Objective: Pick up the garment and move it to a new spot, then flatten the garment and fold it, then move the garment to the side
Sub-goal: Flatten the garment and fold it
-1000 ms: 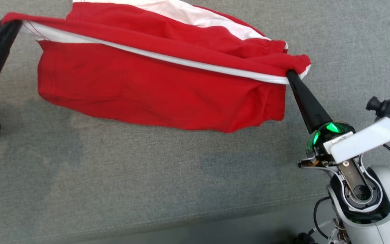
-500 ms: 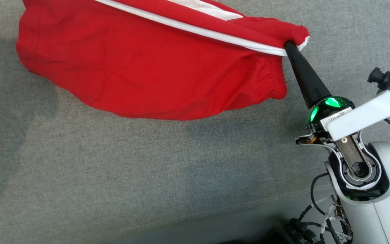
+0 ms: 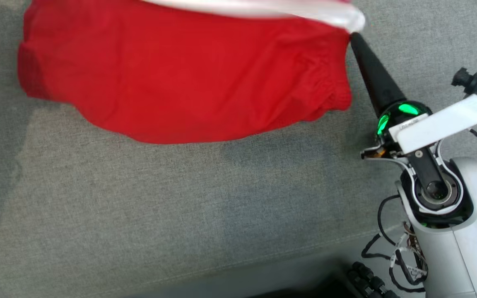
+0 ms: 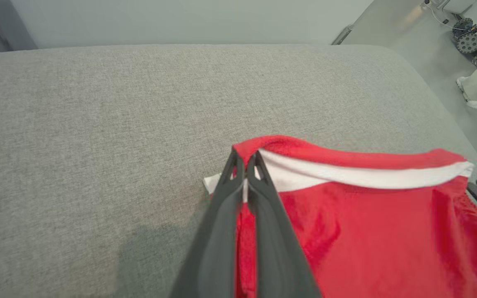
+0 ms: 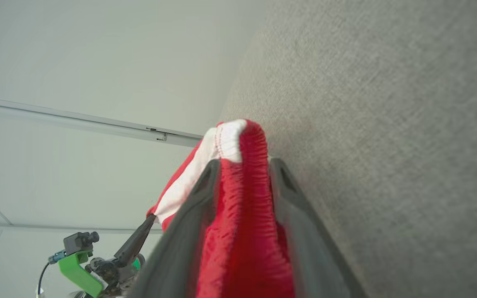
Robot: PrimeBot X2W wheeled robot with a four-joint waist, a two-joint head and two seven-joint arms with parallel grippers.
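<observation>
Garment, red with white side stripe, stretched wide above grey cushion, hanging between both grippers; hem contact with cushion unclear through blur. Right gripper at waistband end, fingers apart with bunched elastic between them, hold looking slack. Left gripper at leg-hem end of stripe, fingers pressed together on fabric edge. Probably folding garment in half, one striped side over the other. Next: lower left corner level with right, then let go without twisting stripe.
</observation>
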